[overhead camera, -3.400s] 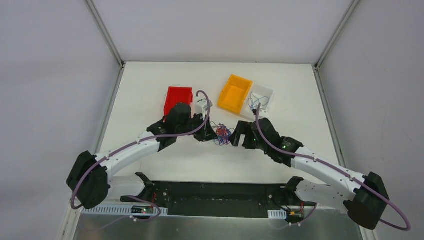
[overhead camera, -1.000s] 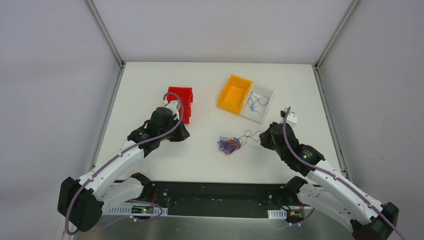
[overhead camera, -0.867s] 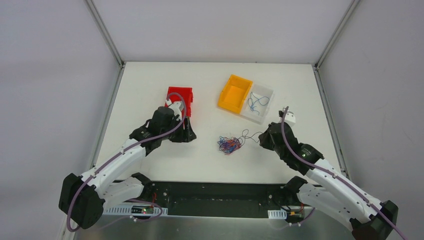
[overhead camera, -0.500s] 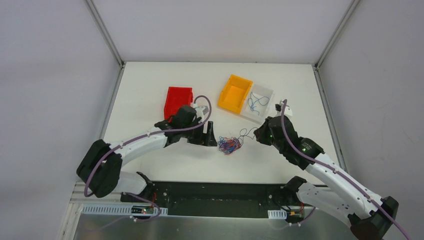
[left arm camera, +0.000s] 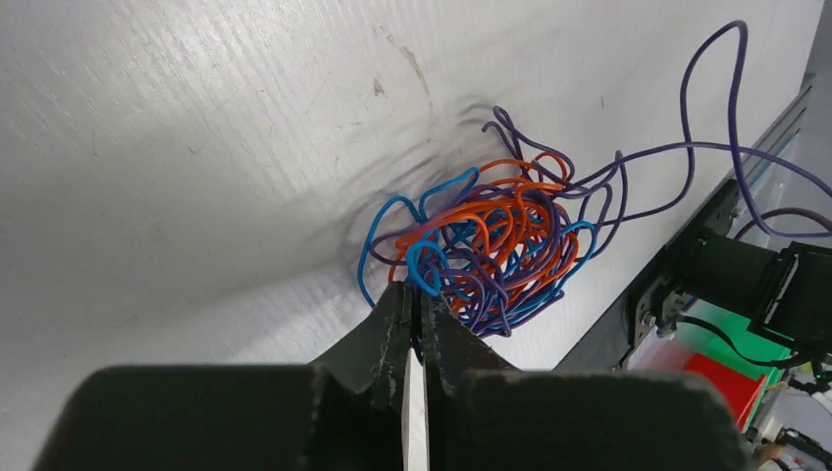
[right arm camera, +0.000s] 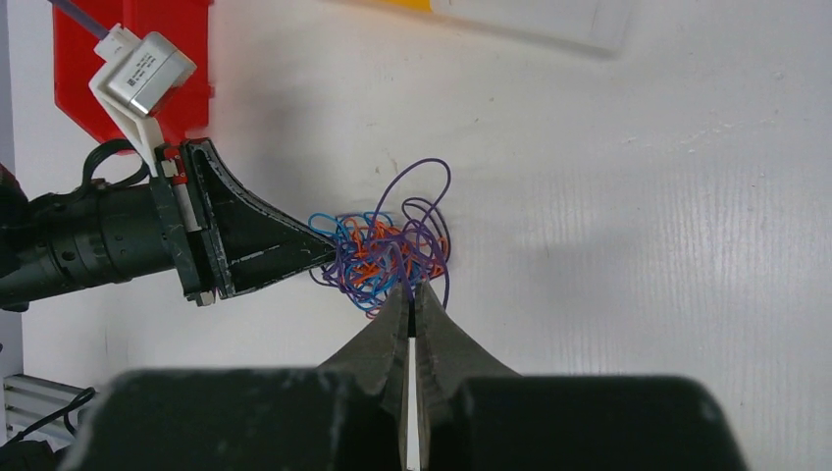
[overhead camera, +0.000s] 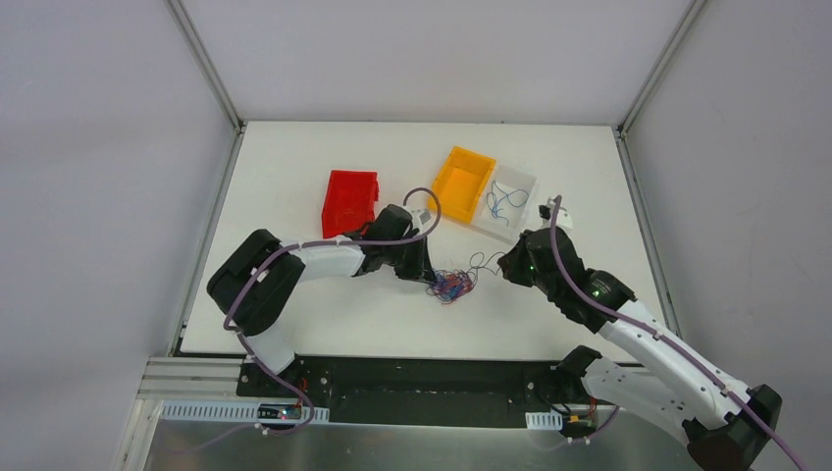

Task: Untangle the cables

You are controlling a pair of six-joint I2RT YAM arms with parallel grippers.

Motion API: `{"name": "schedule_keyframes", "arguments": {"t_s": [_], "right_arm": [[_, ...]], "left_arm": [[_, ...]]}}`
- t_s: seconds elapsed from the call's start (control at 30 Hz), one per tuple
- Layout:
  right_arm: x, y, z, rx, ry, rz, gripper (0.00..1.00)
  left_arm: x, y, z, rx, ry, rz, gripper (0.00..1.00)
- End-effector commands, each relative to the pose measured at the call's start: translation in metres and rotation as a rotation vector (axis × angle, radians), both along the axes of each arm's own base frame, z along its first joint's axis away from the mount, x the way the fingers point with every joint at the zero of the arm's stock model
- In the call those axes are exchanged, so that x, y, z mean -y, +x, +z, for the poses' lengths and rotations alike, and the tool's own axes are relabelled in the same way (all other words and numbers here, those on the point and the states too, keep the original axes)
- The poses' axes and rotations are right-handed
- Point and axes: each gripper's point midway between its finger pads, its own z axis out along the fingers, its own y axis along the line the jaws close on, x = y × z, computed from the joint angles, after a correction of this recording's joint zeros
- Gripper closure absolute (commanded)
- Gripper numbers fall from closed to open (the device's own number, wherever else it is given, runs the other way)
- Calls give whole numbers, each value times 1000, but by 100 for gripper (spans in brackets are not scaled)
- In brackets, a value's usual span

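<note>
We see the cables [overhead camera: 451,285] bunched on the desk [overhead camera: 579,167]; left pincer [left arm camera: 413,294] pinches their edge, right pincer [right arm camera: 409,292] opposite nips one purple strand.

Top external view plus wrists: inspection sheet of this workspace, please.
Surface: white table, lightly scuffed.
Job's things: orange, blue and purple wire tangle at centre; one strand trailing to the right; blue wires in clear bin; red bin and orange bin look empty.
Clutter: nothing seen.
Grippers: left gripper nearly shut at the tangle's edge; right gripper shut on the strand.
Cables: purple arm cables loop along both arms.
Surroundings: grey walls, metal frame.
</note>
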Motion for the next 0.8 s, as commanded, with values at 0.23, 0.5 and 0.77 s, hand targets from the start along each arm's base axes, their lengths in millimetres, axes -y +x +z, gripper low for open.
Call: {"name": "schedule_keyframes", "arguments": {"t_s": [0.23,0.5,0.77], "right_arm": [[80,3,22,70,-194,-287,100],[150,-3,45,91,-352,-511,100],[179,-11,59,82,-368,-619,100]], "left_arm": [[-83,18,42,144,30,201,100],[-215,0,71,282,472,459,100],[-268,-11,91,319,527,764,100]]}}
